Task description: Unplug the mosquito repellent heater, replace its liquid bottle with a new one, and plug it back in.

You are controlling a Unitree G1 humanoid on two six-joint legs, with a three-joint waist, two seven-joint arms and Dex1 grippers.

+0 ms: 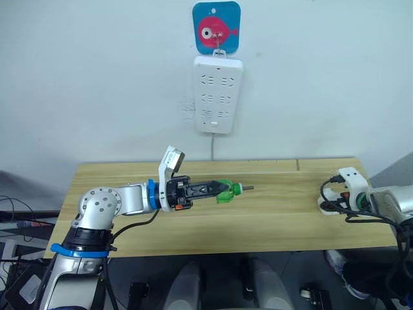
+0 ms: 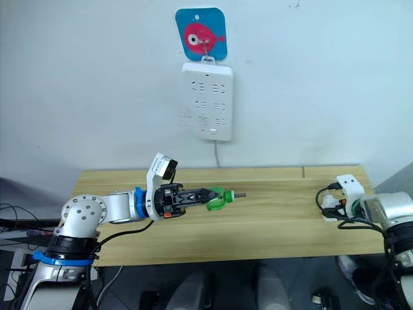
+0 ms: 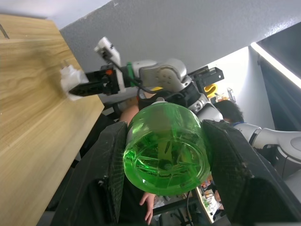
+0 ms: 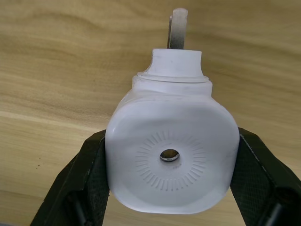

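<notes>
Green bottle [image 1: 224,191] lies level in left claw [image 1: 218,189], neck toward the heater [image 1: 333,198].

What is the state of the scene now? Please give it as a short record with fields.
left hand: shut on the green liquid bottle, held over the wooden table
right hand: shut on the mosquito repellent heater, at the table's right end
heater: unplugged, a prong visible
power strip: on the wall, sockets empty
fish hook plate: above the strip
</notes>
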